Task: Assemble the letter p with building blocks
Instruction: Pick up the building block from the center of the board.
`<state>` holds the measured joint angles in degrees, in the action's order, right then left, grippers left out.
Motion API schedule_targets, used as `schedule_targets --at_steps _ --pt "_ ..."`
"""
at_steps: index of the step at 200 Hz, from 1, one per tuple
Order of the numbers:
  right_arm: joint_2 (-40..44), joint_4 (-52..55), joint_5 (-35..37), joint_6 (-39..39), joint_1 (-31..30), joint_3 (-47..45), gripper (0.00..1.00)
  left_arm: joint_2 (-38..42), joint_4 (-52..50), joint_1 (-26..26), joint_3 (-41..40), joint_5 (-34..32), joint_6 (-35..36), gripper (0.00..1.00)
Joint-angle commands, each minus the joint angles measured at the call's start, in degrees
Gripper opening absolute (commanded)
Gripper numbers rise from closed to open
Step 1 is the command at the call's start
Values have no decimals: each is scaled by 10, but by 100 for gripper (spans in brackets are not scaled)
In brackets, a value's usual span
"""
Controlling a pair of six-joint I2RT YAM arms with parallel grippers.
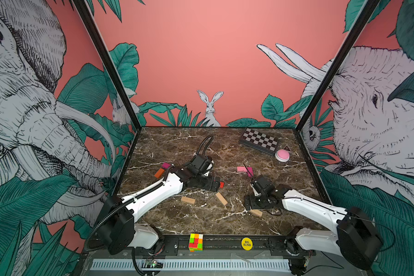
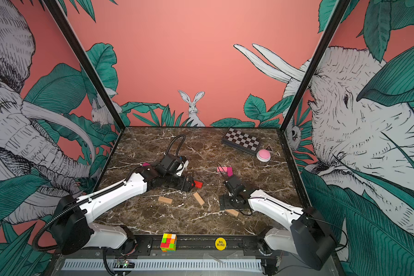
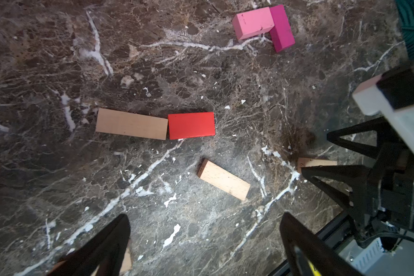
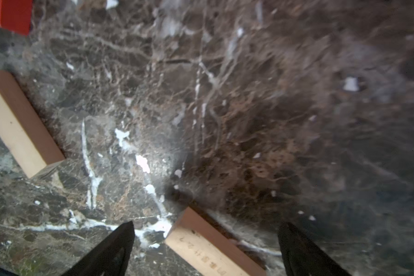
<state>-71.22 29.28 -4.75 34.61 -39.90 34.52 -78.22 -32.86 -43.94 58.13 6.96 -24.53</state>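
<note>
Building blocks (image 1: 187, 200) lie flat and scattered on the marble table (image 1: 167, 143). We judge them to be light, stiff wooden planks that will neither give nor break, though the painted ones may slide a little on the stone. We would take each one across its narrow width, near mid-length, so that it does not swing in the jaws.

The right gripper (image 4: 207, 224) stands wide open. A tan block (image 4: 208, 246) lies on the table between its fingers, apart from both, so it has hold of nothing. The left gripper (image 3: 204, 215) is spread just as wide and is empty.

The left wrist view shows what the top views hide under the left arm: a second tan block (image 3: 131, 123) butted end to end against the red block (image 3: 191, 125). We think this straight line may be the stem of the p. The same view also shows the pink block (image 3: 252, 22) touching a magenta block (image 3: 282, 28).

In both top views only the red block's tip shows. There we do find an orange block (image 1: 159, 172) and a second magenta block (image 1: 166, 165) beyond the left arm, of which the wrist views show only a sliver of the orange one.
</note>
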Motion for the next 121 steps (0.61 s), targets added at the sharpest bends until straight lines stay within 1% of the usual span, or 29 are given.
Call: schedule_targets --at_steps 1,21,56,82,97,121 --pt "-4 -27 -13 23 -17 -13 95 38 -27 0 12 -21 35 100" --pt "-1 -25 -15 33 -22 -22 95 61 -27 4 5 -20 55 100" --pt "12 9 9 43 -37 -33 94 90 -32 14 -2 -28 75 99" --pt "25 46 37 56 -53 -35 87 95 -36 15 -3 -25 77 99" --pt "37 64 50 67 -66 -39 85 96 -36 15 -6 -26 79 100" --pt "52 70 50 78 -74 -53 76 97 -38 16 -5 -23 82 99"
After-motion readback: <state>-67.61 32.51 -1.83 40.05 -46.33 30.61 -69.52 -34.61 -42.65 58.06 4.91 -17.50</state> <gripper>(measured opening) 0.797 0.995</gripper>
